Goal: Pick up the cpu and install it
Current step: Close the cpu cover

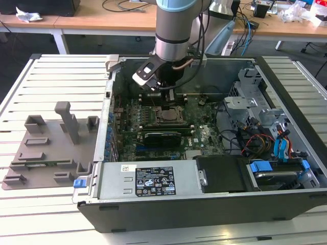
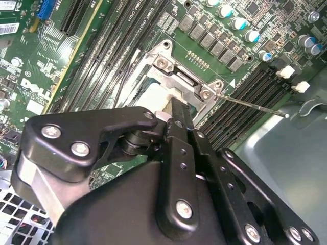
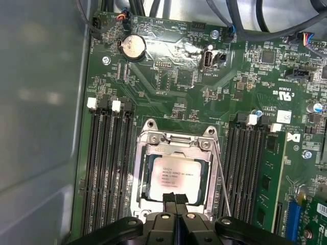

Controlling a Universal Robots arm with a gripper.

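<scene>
**CPU lying in the socket, hand pressed together just above it**

A pale slatted surface point(image 1: 46, 81) carries an open computer case point(image 1: 143, 179) lying on its side, with a grey moulded fixture tray point(image 1: 48, 148) on the slats toward the exterior view's left. Behind it, wooden desks point(image 1: 102, 15) run across the back of the room, strewn with cables and crumpled paper. Inside the case, the green motherboard point(image 1: 199, 135) lies flat. A long black card point(image 1: 162, 137) sits across it, a power supply with a white-and-black label point(image 1: 153, 179) lies along the near wall, and drive bays with blue tabs point(image 1: 278, 166) fill the side toward the exterior view's right.

The arm point(image 1: 176, 25) comes straight down from above into the case, wrist vertical, over the middle of the board. The hand point(image 3: 175, 200) points down at the socket frame point(image 3: 176, 138), its two black fingers point(image 3: 168, 201) pressed together with no gap between them and nothing held.

The cpu point(image 3: 176, 176) lies flat inside the metal socket frame, silver top up, between the banks of black memory slots point(image 3: 110, 163). The fingertips overlap its near edge; whether they touch it cannot be told. In the second wrist view the hand's black linkage point(image 2: 168, 168) covers most of the socket, and a thin metal lever rod point(image 2: 250, 104) sticks out beside the frame.
</scene>
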